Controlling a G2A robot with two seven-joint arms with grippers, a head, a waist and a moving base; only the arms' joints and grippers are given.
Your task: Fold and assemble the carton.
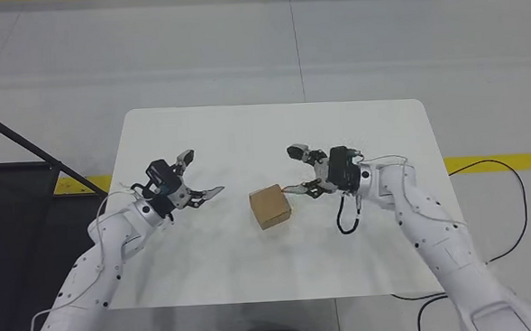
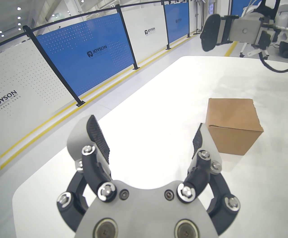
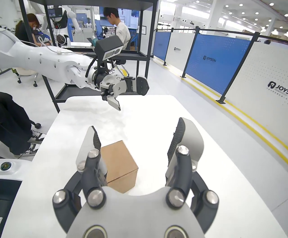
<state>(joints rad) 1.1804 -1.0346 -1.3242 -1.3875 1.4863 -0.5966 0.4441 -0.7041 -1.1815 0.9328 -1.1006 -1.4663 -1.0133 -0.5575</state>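
A small brown carton (image 1: 270,206) stands closed as a cube near the middle of the white table (image 1: 372,124). My left gripper (image 1: 199,176) hovers to the carton's left, open and empty, a short gap away. My right gripper (image 1: 292,171) is just right of the carton, open and empty, one fingertip close to its upper right corner. In the left wrist view the carton (image 2: 231,124) sits beside one of the fingers (image 2: 201,139), and my left gripper (image 2: 148,135) holds nothing. In the right wrist view the carton (image 3: 119,161) lies partly behind one of the fingers (image 3: 94,144) of my right gripper (image 3: 137,135).
The table carries nothing but the carton. A black metal rack (image 3: 99,56) stands beyond the table's left end, and a black frame (image 1: 14,192) shows there from above. Blue and white panel fencing (image 2: 85,58) runs along the far side, past a yellow floor line (image 1: 496,162).
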